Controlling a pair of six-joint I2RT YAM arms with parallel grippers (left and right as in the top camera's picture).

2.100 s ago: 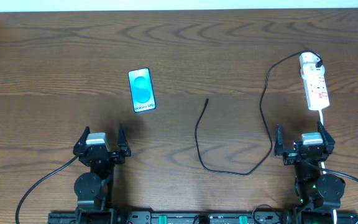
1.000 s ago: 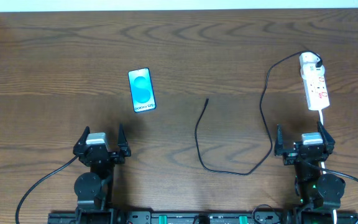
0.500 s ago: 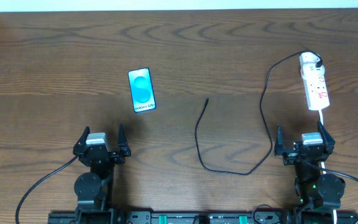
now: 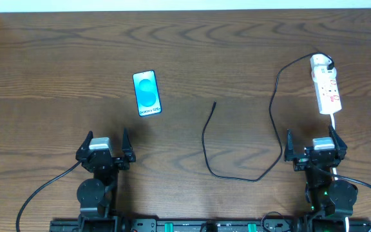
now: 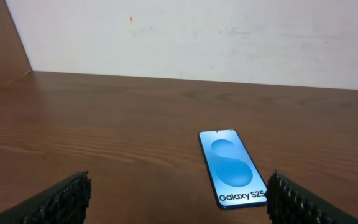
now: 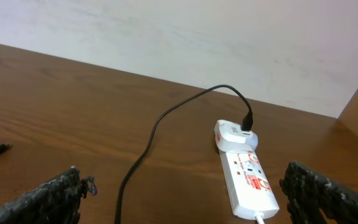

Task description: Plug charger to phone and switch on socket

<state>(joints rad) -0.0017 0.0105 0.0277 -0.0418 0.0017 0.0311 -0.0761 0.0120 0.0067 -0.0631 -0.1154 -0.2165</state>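
From overhead, the phone lies face up with its screen lit on the left half of the counter, about midway between the far and near edges. The socket lies close to the right edge, toward the far right corner, its length running front to back. The charger has its white plug seated in the socket's far end. Its black cable loops toward the near edge and ends with the small tip free near the middle of the counter, well apart from the phone. The left fingers and the right fingers sit at the near edge, both spread wide and holding nothing.

In the left wrist view, the phone lies ahead between the wide-spread left fingers, its text end toward the camera.

In the right wrist view, the socket lies ahead between the wide-spread right fingers. The cable arches out of the white plug, and the small tip shows at the left border.
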